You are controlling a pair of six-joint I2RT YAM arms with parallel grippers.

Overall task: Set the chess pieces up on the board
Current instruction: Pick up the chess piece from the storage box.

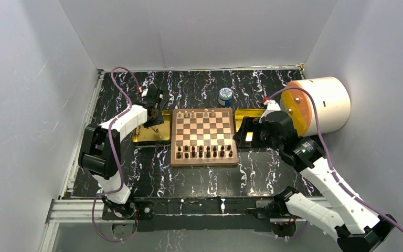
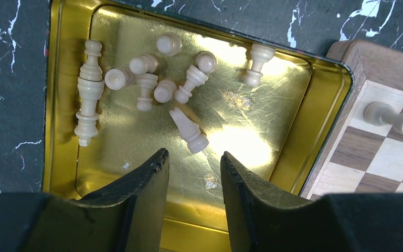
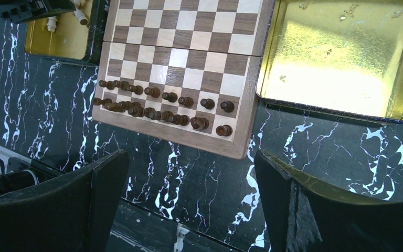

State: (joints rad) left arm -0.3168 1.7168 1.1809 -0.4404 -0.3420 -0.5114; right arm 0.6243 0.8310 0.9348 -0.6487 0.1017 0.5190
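Jar (image 1: pixel 225 96) stands behind the board (image 1: pixel 203 128), left tray (image 1: pixel 146 136) and right tray (image 3: pixel 341 58) flanking it.

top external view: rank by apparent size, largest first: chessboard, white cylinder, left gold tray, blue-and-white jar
1. chessboard and white cylinder: near alike. The cylinder stands taller, so nearer the camera; not ranking them.
2. left gold tray, partly hidden
3. blue-and-white jar

The board (image 1: pixel 203 128) sits between a left tray (image 1: pixel 149 135) and a right tray (image 3: pixel 341 58), a jar (image 1: pixel 225 96) behind it. Chess pieces (image 2: pixel 145 92) lie in the left tray, perhaps five on the board's far row.
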